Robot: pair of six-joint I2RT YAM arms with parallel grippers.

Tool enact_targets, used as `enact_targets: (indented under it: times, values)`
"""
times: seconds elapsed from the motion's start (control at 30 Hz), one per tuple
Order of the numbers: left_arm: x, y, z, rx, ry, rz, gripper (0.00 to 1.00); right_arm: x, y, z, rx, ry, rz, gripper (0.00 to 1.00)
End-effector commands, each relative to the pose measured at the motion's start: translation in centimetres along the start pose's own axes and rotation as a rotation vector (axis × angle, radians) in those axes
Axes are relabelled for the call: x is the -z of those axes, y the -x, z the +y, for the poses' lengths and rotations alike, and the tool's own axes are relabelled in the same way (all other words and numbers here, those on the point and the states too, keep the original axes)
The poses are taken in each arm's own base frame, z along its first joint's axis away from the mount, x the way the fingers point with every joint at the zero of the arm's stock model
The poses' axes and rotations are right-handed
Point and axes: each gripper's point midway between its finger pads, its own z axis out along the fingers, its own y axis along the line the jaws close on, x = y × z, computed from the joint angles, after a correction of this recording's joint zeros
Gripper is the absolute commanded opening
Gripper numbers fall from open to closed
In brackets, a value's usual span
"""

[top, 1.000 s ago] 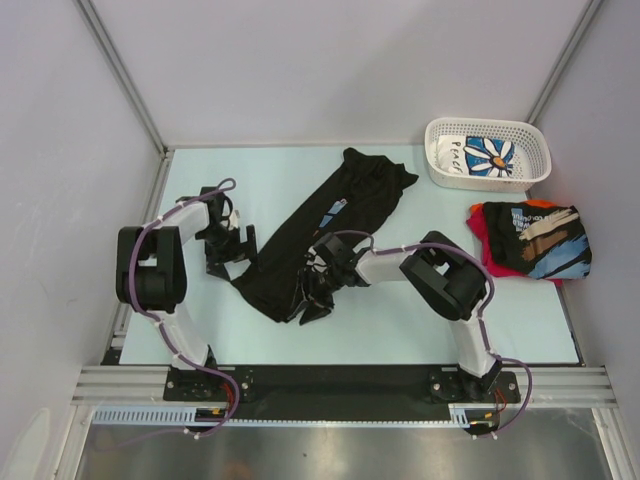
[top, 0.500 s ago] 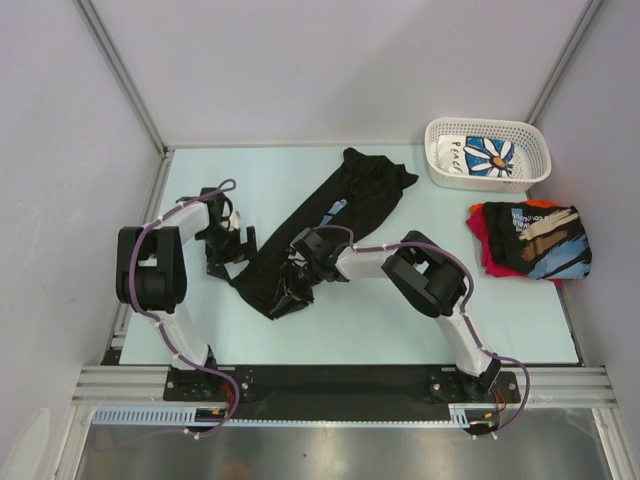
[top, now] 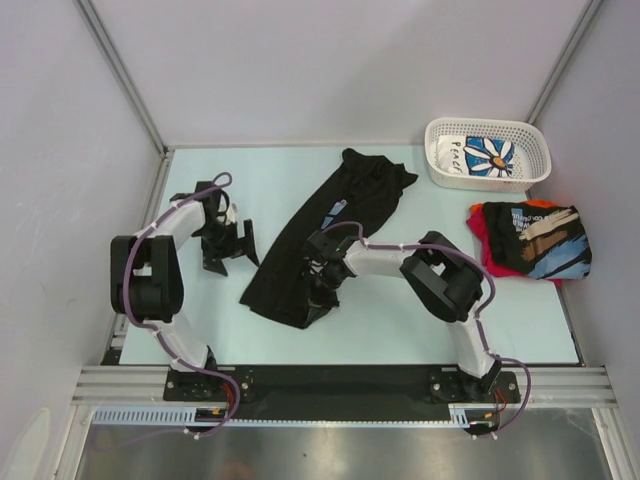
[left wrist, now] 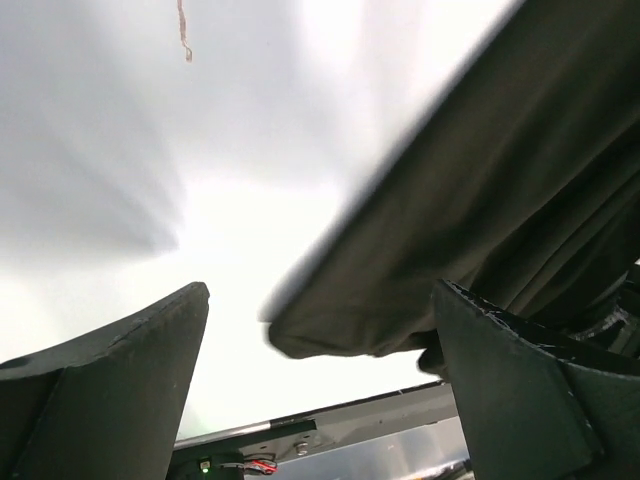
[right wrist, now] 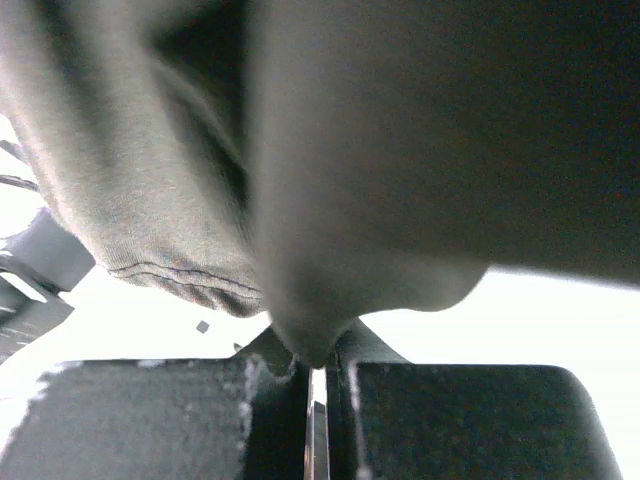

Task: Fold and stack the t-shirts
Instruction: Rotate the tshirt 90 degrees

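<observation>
Black t-shirt (top: 345, 205): long crumpled band on the table (top: 400, 330), reaching from the right claw up and away toward the far side; near end bunched at that claw's tips.
Right claw (top: 322, 292): clenched on a fold of the black t-shirt; in the wrist view, cloth pinched between the two closed fingers (right wrist: 200, 420) and hanging over them.
Left claw (top: 230, 250): spread wide, grasping nothing; left edge of the black t-shirt just beside it, apart from it.
Left wrist view: dark cloth edge lying ahead, beyond the spread fingers (left wrist: 110, 370).
Printed t-shirt (top: 540, 240): folded, on top of the red t-shirt (top: 484, 240), well apart to the right of the right claw.
Daisy t-shirt (top: 490, 155): inside the basket (top: 438, 140), far beyond and right of the right claw.
</observation>
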Motion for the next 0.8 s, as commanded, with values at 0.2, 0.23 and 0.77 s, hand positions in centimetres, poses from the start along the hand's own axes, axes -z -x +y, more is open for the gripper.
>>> enact_targets:
  times: [0.2,0.23,0.77]
  values:
    - [4.8,3.7,-2.0,-0.026,-0.031,-0.180,1.00,1.2,-4.2,-13.2,-0.001,-0.391,0.037,0.00]
    - [4.8,3.7,-2.2,-0.028,-0.036,-0.179,1.00,1.3,-4.6,-13.8,-0.003,-0.405,0.043,0.00]
    - [5.4,5.5,-3.1,-0.026,-0.063,-0.198,1.00,4.7,-11.8,-22.5,-0.165,-0.582,0.085,0.00]
